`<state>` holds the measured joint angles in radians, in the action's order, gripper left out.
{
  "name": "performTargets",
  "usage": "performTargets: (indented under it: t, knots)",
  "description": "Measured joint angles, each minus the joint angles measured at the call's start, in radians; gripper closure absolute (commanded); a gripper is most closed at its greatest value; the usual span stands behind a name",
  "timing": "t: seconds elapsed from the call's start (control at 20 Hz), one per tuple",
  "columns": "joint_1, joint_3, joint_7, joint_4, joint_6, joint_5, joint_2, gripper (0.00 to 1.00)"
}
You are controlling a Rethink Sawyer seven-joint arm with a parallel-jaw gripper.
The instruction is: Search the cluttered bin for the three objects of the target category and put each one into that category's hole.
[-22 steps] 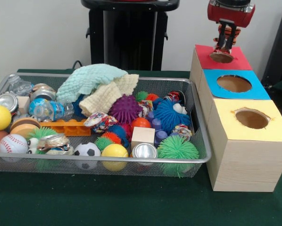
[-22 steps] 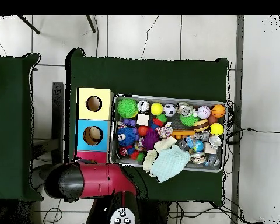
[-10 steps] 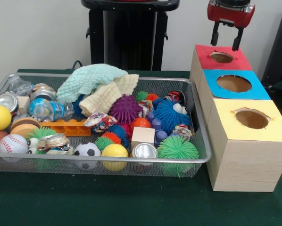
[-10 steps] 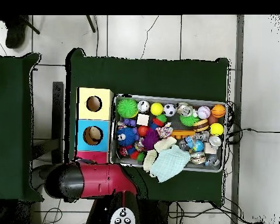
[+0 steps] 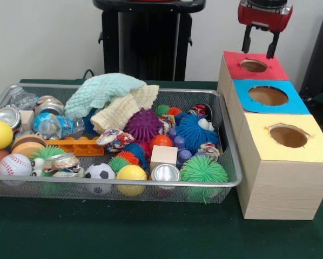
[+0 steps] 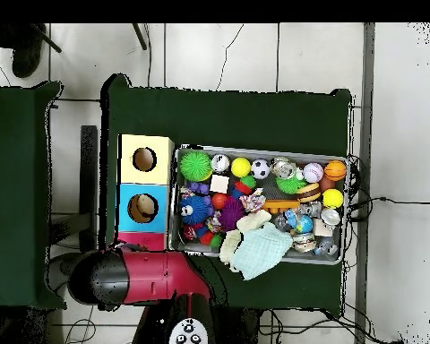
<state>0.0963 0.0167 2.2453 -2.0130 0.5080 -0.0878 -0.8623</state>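
Observation:
My gripper (image 5: 257,52) hangs open and empty just above the hole (image 5: 253,65) in the red-topped box (image 5: 277,72), one finger on each side of it. The blue box's hole (image 5: 268,95) and the yellow box's hole (image 5: 288,136) sit in a row nearer the camera. To their left, the wire mesh bin (image 5: 123,187) is piled with spiky balls, sports balls, crushed cans, a plastic bottle (image 5: 56,125), blocks and two folded cloths (image 5: 110,97). In the overhead view the red arm (image 6: 147,278) covers the red box and hides the gripper.
The three boxes (image 6: 145,191) stand tight against the bin's (image 6: 254,150) short side on the green cloth. A black stand (image 5: 145,38) rises behind the bin. A dark shape (image 6: 26,54) shows at the overhead view's top left edge.
One second ago my gripper was shut on an orange striped soft thing at the red hole. It has since opened; that thing is no longer visible.

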Motion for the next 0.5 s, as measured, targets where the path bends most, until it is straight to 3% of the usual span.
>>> performTargets:
  t: [0.5]
  knots:
    - [0.0,0.0,0.0,0.003,-0.008,0.0,0.0,0.0]
